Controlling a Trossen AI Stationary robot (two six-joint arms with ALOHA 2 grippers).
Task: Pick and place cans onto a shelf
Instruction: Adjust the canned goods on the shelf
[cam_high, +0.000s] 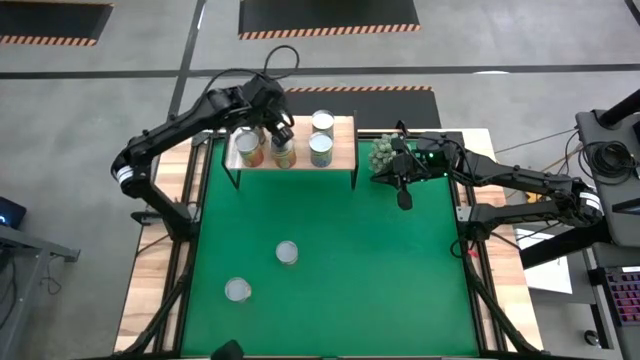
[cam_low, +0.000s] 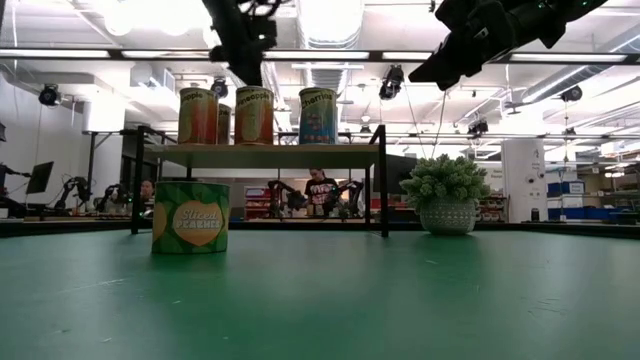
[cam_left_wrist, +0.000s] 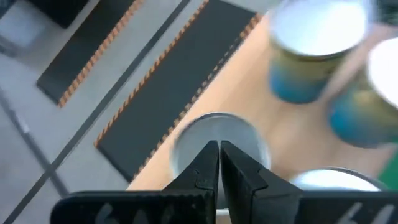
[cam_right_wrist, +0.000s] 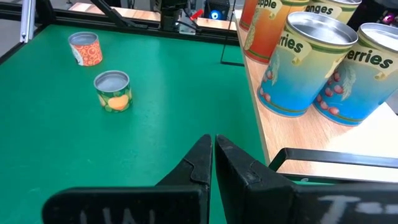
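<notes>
Five cans (cam_high: 283, 148) on shelf (cam_high: 343, 152)

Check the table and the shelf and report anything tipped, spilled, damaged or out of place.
Nothing stands out. Five label-wrapped silver-topped cans stand upright on the light wooden shelf, and two more cans stand upright on the green mat. Nothing looks spilled or dented. The spiky green potted plant sits upright beside the shelf.

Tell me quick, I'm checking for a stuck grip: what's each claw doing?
Left claw: closed, empty, above a can on the shelf.
Right claw: closed, empty, over the green mat.
</notes>
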